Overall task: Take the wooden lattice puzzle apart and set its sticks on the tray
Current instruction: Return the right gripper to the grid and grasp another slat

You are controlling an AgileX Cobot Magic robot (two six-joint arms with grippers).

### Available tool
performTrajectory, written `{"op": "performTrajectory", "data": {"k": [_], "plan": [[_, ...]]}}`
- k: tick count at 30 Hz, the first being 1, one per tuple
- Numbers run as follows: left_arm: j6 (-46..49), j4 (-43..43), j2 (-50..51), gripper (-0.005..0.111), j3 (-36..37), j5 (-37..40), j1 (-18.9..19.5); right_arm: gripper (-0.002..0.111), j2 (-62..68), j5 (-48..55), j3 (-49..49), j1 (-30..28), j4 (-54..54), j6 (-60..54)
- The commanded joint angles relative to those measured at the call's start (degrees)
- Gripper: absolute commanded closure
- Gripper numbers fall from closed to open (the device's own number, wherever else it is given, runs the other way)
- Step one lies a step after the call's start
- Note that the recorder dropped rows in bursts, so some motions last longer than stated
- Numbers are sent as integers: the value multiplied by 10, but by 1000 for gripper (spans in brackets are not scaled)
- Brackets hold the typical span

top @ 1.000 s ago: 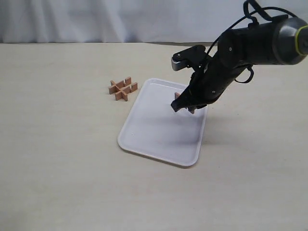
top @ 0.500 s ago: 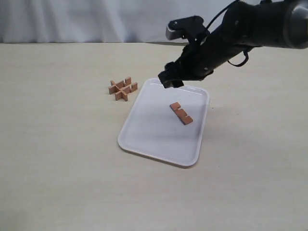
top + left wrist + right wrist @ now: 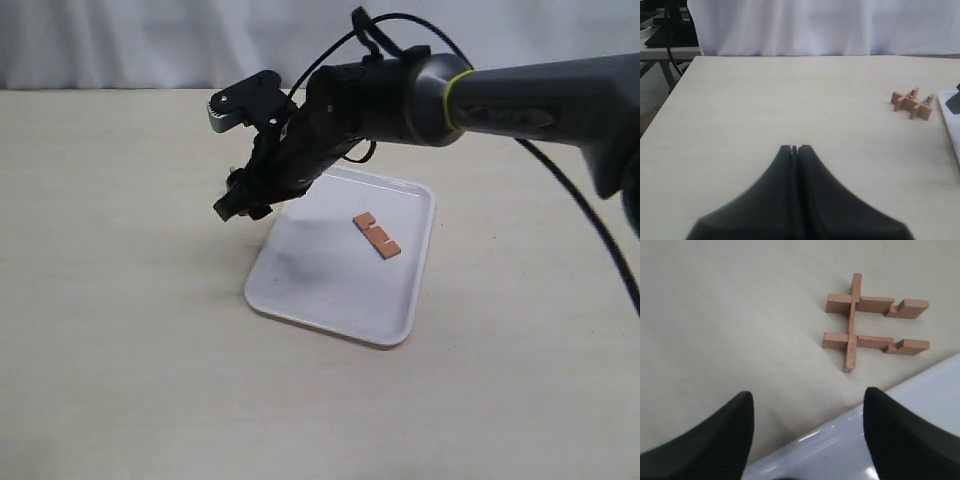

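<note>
**Inspector:** State of the jaws, and where is the work piece?

**Robot:** My right gripper [image 3: 807,395] stands wide open and holds nothing. It hangs above the table [image 3: 120,330], with the lattice puzzle [image 3: 865,322] just ahead of its fingertips. My left gripper [image 3: 795,148] is fully closed on nothing, well apart from the work. The lattice puzzle lies on the table just beside the tray [image 3: 330,328], not on it. One loose stick [image 3: 377,235] lies flat inside the tray.

**Inspector:** Orientation?

**Robot:** Three sticks are interlocked. Two lie parallel, and the crossing stick [image 3: 852,325] meets both at right angles near one end. The pair's free ends each show an empty notch and, as I judge it, lie on the tray side. The loose stick's long axis runs obliquely across the tray. Its notched edge is the far one, away from the exterior camera.

**Inspector:** Hazards?

**Robot:** There are three, in my judgement.
- My jaws are spread wide, so closing could catch two sticks and lift or drag the whole lattice.
- The crossing stick locks the pair. A pull not in line with the notches could jam or scatter them.
- A finger coming down on the tray side could strike the rim and shift the tray.
</note>
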Motion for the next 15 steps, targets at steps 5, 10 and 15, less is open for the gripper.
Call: {"op": "performTrajectory", "data": {"k": [5, 10, 15], "plan": [[1, 0, -1, 107, 2, -4, -4, 49, 71, 25, -93, -3, -43, 18], [1, 0, -1, 107, 2, -4, -4, 49, 93, 25, -109, -3, -52, 9], [1, 0, -1, 107, 2, -4, -4, 49, 105, 10, -111, -3, -92, 16]]}}
